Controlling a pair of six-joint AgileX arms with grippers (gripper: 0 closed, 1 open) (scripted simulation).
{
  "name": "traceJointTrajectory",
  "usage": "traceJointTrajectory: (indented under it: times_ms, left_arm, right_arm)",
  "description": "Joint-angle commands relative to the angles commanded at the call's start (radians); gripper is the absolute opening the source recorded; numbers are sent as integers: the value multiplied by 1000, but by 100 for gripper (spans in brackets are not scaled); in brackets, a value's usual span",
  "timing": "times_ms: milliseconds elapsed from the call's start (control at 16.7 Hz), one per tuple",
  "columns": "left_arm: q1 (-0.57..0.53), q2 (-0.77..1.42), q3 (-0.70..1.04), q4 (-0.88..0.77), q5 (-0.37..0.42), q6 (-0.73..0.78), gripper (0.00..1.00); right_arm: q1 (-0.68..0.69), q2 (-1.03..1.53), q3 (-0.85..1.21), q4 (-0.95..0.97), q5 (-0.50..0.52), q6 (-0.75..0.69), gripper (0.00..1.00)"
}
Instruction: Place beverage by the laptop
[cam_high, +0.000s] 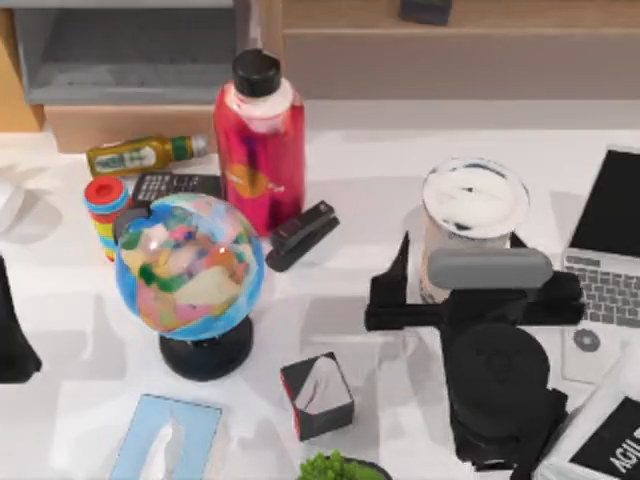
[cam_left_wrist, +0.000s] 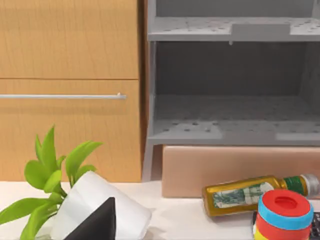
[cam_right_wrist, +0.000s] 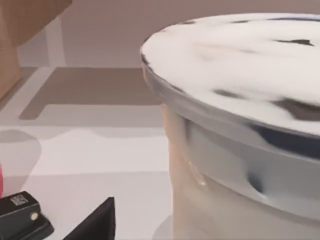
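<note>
The laptop (cam_high: 610, 250) is cut off at the right edge; the beverage's (cam_high: 470, 225) base hides behind the right arm.

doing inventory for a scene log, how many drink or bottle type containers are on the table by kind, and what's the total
Milk tea cup: 1
Tall red bottle: 1
Small green-yellow bottle: 1, lying on its side
Total: 3
</note>
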Motion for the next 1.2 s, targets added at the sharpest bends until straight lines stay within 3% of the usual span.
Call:
traceJointTrajectory:
  times_ms: [180,420,1200]
  left_arm:
    - [0,0,0,0,0,0,100]
    - [0,0,0,0,0,0,100]
    - [0,0,0,0,0,0,100]
  right_arm:
    - [-61,27,23,4,-55,-1,100]
    - [-63,28,24,4,-58,-1,100]
    - [-63,28,24,4,-58,-1,2]
